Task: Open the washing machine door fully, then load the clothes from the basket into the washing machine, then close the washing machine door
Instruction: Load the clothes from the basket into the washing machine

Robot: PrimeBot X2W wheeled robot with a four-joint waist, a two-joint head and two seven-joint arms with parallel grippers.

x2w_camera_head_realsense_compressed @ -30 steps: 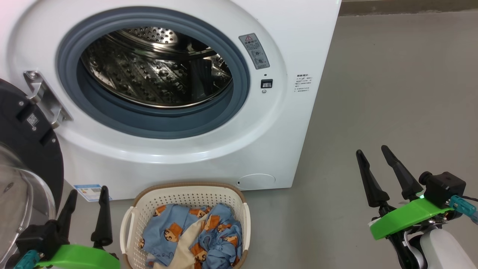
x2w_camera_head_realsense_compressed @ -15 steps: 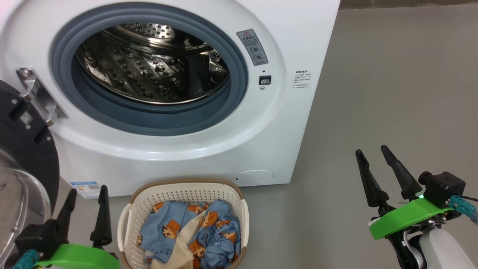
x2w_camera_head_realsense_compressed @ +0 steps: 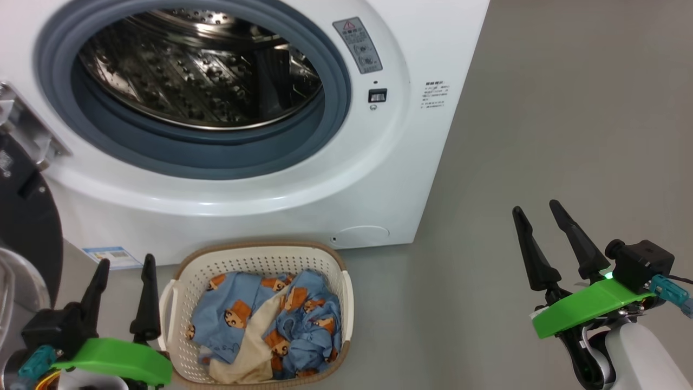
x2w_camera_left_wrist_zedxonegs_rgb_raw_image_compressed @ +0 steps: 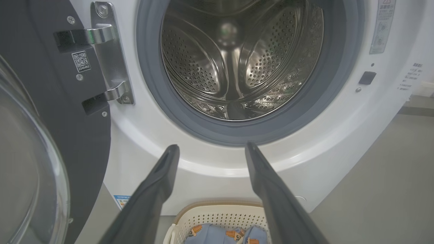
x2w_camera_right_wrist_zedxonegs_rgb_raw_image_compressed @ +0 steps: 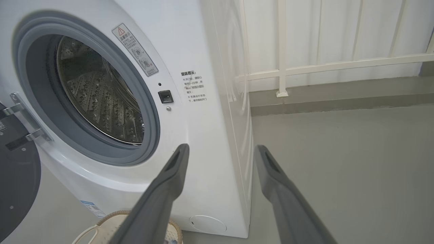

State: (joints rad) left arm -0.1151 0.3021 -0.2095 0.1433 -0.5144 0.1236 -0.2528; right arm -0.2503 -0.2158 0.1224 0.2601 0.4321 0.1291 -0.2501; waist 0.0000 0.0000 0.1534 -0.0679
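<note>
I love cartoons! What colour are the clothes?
The clothes are light blue with orange-brown figures, clearest in the head view.

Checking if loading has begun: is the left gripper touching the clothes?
Apart. In the head view the left gripper stands open, left of the basket; the clothes lie inside it, with bare basket wall between them.

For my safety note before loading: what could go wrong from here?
1. The clothes lie tangled in the basket; one grasp may lift them together, and a trailing part could fall on the floor.
2. The washing machine door stands open beside the left end effector; a sideways swing might knock it.
</note>
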